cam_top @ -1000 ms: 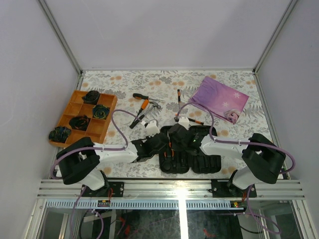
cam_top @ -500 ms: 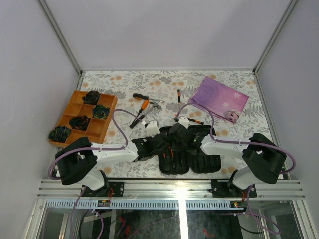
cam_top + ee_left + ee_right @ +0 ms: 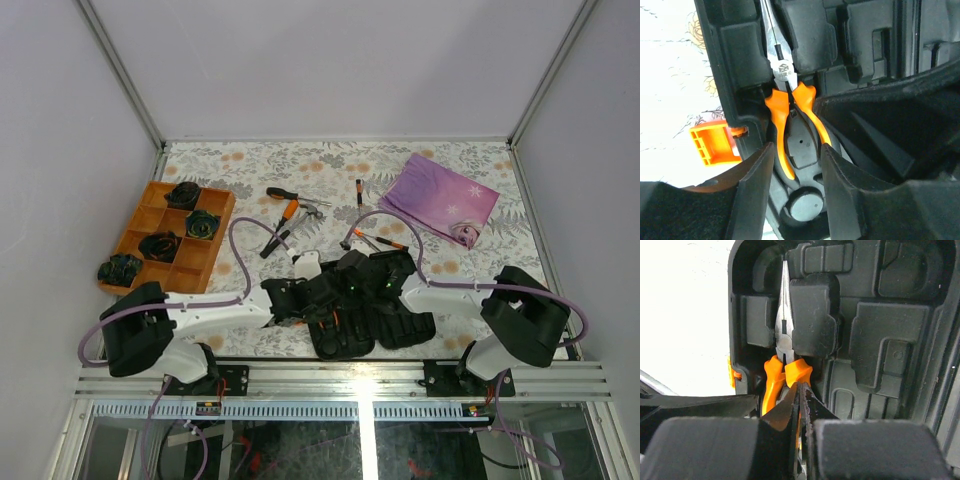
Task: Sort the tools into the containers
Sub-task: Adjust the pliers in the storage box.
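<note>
Tool case [image 3: 890,335]: one, open; one pliers [image 3: 783,342] in slot.

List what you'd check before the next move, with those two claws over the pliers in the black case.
1. Pliers nose sits in its case slot: ok.
2. Handles pressed fully down: cannot tell.
3. Left claw open, straddling the handles: ok.
4. Right claw shut, tips at the handles: ok.
5. All tools packed: not ok; a screwdriver and others lie on the table.
</note>
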`<control>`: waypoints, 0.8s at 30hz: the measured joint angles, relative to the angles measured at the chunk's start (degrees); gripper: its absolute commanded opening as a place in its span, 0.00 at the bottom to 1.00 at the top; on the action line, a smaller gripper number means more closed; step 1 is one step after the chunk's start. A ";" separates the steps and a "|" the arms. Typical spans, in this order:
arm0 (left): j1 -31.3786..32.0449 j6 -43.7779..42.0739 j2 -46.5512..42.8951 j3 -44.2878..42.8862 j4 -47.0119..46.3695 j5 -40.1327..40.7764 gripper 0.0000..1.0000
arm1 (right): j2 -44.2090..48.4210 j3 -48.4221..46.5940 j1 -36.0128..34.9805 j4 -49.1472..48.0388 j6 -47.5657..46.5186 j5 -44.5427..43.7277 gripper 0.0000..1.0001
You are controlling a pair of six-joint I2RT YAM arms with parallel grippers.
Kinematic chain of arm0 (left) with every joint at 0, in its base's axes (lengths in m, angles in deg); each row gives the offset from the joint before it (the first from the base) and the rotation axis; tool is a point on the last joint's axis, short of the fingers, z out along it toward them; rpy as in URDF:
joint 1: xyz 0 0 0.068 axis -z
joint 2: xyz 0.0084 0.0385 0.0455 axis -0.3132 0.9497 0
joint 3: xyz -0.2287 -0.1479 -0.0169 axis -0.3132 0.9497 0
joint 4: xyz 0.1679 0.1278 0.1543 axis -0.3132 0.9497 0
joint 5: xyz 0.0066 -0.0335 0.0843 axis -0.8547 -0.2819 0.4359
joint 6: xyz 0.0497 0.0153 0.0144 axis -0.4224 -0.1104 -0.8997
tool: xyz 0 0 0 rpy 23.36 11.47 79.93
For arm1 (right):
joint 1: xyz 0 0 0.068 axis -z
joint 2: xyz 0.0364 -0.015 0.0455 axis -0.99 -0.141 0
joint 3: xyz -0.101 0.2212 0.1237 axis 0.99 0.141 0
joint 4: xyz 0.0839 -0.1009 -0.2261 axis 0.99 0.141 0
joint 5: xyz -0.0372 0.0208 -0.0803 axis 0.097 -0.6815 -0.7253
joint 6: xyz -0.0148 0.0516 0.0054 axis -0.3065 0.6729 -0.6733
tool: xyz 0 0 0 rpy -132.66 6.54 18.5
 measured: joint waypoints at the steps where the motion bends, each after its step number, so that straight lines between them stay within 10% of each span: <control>1: 0.15 -0.02 -0.55 0.00 0.70 0.02 0.46 | -0.13 -0.02 -0.02 -0.17 0.00 0.09 0.01; 24: -3.34 -1.64 -19.08 4.81 4.17 2.01 0.59 | -3.28 -4.22 -0.07 2.21 -4.37 2.58 0.02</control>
